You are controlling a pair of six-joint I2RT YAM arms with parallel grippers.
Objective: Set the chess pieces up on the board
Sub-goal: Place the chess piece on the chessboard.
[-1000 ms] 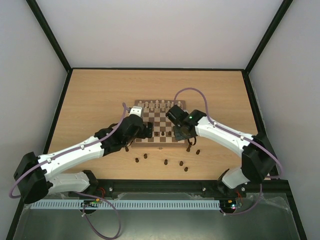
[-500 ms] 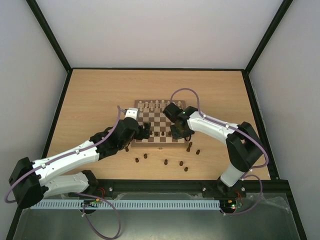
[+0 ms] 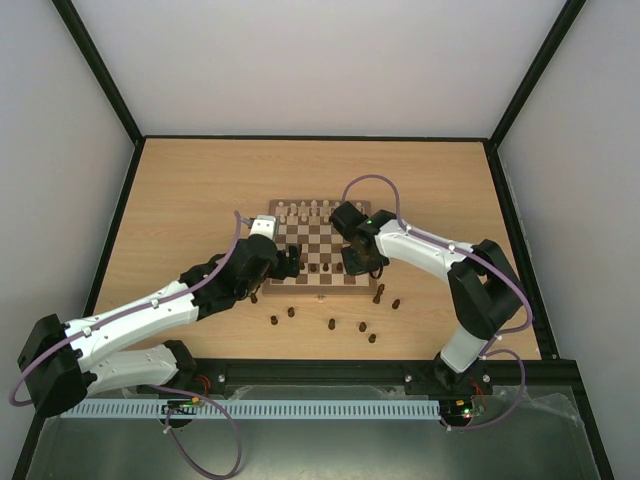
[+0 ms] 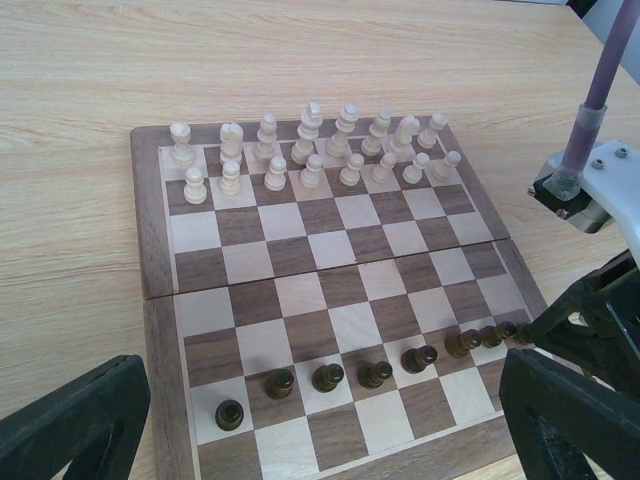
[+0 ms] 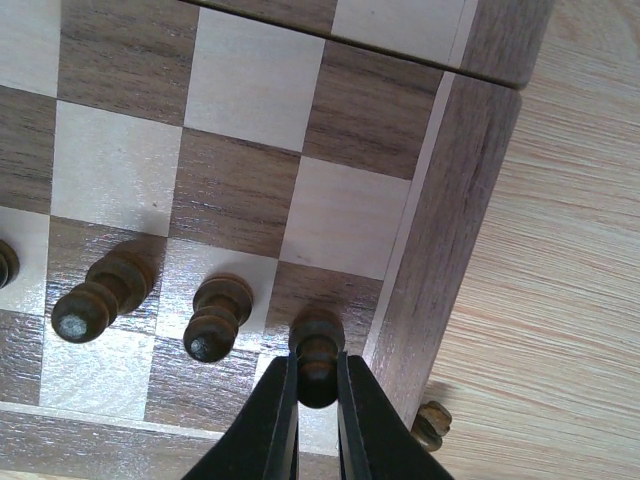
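The board was checkered light and dark brown inside a mid-brown border. The chess pieces toward 6 o'clock were dark brown, the chessmen toward 12 o'clock pale cream. The table showed pale, streaked wood grain.

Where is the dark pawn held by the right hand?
In the right wrist view, the dark pawn is pinched in the right hand at the dark square against the board's right border, with three other dark pawns to its left.
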